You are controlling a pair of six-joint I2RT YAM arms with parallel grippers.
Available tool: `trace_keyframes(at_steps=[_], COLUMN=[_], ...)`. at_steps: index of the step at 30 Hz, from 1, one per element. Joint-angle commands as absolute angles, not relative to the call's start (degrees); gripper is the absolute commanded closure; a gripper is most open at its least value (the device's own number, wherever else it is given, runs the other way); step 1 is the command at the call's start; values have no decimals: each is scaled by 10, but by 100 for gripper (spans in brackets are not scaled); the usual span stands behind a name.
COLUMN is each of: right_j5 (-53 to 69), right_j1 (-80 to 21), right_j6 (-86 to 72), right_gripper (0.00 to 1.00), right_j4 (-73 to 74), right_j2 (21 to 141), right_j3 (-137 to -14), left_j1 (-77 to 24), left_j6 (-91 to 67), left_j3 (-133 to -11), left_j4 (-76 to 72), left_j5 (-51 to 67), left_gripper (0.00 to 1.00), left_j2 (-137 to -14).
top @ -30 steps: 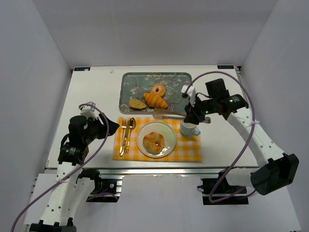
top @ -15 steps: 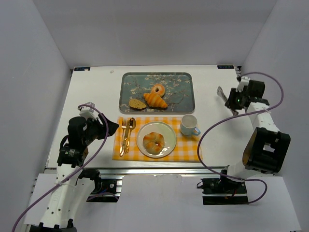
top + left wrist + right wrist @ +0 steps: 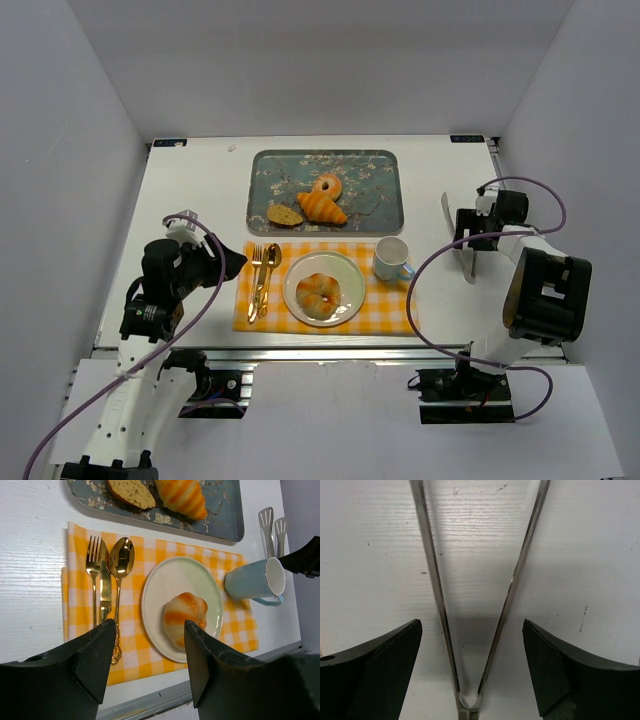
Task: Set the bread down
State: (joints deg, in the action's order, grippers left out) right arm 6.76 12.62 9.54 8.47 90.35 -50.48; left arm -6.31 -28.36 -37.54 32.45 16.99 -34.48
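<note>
The bread [image 3: 318, 294], a round golden-orange knotted bun, rests on the white plate [image 3: 346, 268] on the checked placemat; the left wrist view shows the bread [image 3: 184, 617] on the plate [image 3: 159, 577] as well. My left gripper [image 3: 232, 264] hovers over the mat's left edge, its jaws [image 3: 149, 625] open and empty. My right gripper [image 3: 462, 232] is at the right side of the table, well away from the plate. In the right wrist view it stands open [image 3: 471, 622], and metal tongs [image 3: 434, 587] lie on the table between its spread fingers, touching neither.
A patterned tray [image 3: 375, 170] at the back holds a croissant [image 3: 322, 207], a ring pastry [image 3: 326, 186] and a bread slice [image 3: 285, 214]. A light blue cup [image 3: 391, 260] stands right of the plate. Fork, knife and gold spoon [image 3: 271, 262] lie left of it. The tongs [image 3: 470, 268] lie right of the mat.
The right arm carried the tongs from beside the cup to the table's right side. Its jaws have now opened, leaving the tongs lying on the table. The left arm and the bread stayed put.
</note>
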Motion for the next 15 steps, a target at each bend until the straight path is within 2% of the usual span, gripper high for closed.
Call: trace_keyframes(at_steps=[1,8,15], right_j5=[66,98,224], right_j1=[126,128,129], right_j6=[125,134,138], right_gripper=[13,11,10], right_j4=[92,110,130], right_j2=[924,879,822], right_j3=[-532,-544,-616], left_j1=[-61,-61,-61], left_j6=[-281,-274,-278], left_j3=[-385,-400,-394], left_j4=[312,318,311], left_j5=[173,169,175], left_gripper=[33,34,33], left_j2=[-347,-359,-361])
